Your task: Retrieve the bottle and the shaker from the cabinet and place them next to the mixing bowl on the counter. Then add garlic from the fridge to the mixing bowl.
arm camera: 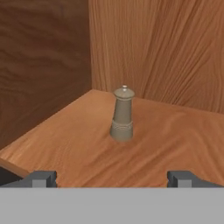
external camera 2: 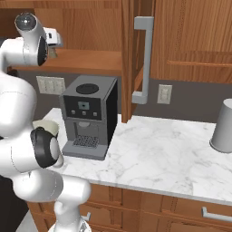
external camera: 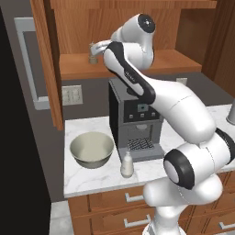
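Observation:
The brown shaker (arm camera: 123,114) stands upright on the cabinet's wooden shelf (arm camera: 175,140), near the back corner. My gripper (arm camera: 113,179) is open, level with the shelf, and its fingertips (arm camera: 41,178) are short of the shaker and wide apart. From the left base, the gripper (external camera: 94,47) reaches into the cabinet (external camera: 137,64) just in front of the shaker (external camera: 93,58). The white bottle (external camera: 126,164) stands on the counter (external camera: 92,181) beside the mixing bowl (external camera: 92,149). The garlic and the fridge are out of view.
A grey coffee machine (external camera: 133,117) stands on the counter right of the bowl, under the shelf. The open cabinet door (external camera: 48,64) with its pale bar handle (external camera 2: 144,59) hangs left of the shelf. A grey canister (external camera 2: 224,127) stands at the far right.

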Available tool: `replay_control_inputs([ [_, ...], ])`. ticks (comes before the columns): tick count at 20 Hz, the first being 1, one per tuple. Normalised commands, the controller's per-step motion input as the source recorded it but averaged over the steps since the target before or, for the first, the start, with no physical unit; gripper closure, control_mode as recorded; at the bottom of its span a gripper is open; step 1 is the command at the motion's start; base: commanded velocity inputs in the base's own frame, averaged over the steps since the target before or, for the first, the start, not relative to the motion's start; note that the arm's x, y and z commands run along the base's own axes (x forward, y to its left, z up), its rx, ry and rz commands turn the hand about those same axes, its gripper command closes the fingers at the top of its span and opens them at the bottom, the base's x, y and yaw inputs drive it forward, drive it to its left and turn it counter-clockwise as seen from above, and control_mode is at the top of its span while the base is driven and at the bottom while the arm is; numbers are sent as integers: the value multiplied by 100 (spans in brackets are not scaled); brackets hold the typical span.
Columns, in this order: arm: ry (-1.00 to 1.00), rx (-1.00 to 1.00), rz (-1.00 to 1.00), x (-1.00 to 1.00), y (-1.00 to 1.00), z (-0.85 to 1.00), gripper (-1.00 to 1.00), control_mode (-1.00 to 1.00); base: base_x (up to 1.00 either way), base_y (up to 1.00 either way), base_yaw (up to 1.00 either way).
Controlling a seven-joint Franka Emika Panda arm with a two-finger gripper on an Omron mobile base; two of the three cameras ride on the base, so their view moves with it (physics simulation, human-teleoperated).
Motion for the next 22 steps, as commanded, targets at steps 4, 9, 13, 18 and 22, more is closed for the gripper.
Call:
replay_control_inputs([
  [4,0,0,0,29,0,-5,-100,-100,0,0,0],
  [9,0,0,0,29,5,-3,-100,-100,0,0,0],
  [13,0,0,0,19,17,0,-100,-100,0,0,0],
  [18,0,0,0,20,13,0,-100,-100,0,0,0],
  [22,0,0,0,25,3,0,-100,-100,0,0,0],
])
